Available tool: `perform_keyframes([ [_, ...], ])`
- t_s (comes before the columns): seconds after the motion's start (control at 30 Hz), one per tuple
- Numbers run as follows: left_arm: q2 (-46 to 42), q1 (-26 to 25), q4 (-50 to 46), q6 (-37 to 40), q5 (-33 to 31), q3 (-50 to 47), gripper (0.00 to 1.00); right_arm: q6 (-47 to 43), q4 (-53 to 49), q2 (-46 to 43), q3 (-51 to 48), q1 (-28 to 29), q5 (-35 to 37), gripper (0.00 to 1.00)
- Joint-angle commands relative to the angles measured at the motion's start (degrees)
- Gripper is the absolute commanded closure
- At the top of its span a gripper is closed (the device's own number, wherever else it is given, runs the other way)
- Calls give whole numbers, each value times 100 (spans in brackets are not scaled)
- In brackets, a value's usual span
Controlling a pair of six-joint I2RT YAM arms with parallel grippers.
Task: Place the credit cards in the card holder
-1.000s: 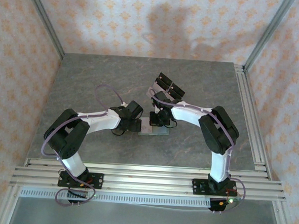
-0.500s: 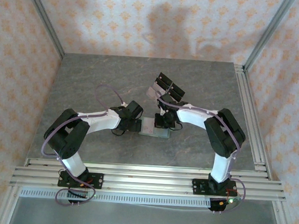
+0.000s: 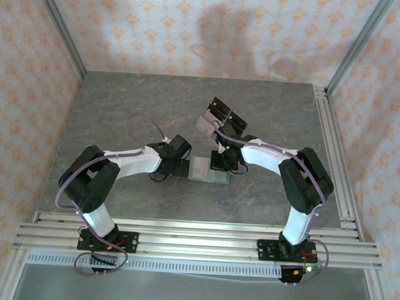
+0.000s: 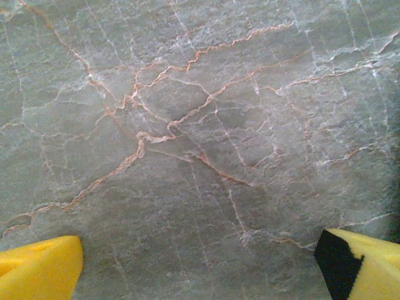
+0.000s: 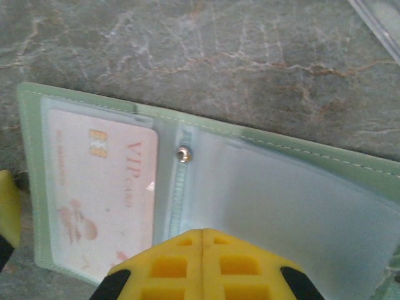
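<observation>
The left tool (image 4: 199,269) is standing wide open, its two yellow fingers (image 4: 39,264) spread far apart over bare desk (image 4: 200,125) and gripping nothing. The right tool (image 5: 202,240) is shut, its jaws meeting flat with nothing between them. It is hanging above the holder (image 5: 294,187), close to the fold and the snap (image 5: 182,154) — whether it is touching the clear pocket cannot be told.

The holder is lying opened flat, inside face up, near the middle of the desk. Its long axis is running left to right, roughly parallel to the desk's near edge. A card (image 5: 103,187) is sitting in the holder's left pocket, its long axis crossing the holder's, chip end pointing toward the far edge.

From above, the left tool is sitting just beside the holder's left end, and the right tool is hanging over its right half. A clear stand (image 3: 222,117) with black rectangles is standing beyond the right tool, toward the far edge — apart from the holder.
</observation>
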Motion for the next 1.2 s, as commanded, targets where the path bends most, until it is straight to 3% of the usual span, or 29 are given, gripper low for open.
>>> perform_keyframes([
  [0.0, 127, 3, 83, -7, 35, -141, 2, -66, -188, -142, 275, 141, 52, 100],
  [0.67, 199, 3, 103, 17, 70, -133, 2, 48, 58, 408, 250, 259, 152, 100],
  [1.17, 220, 3, 121, 37, 96, -137, 2, 95, 81, -11, 47, 251, 237, 100],
])
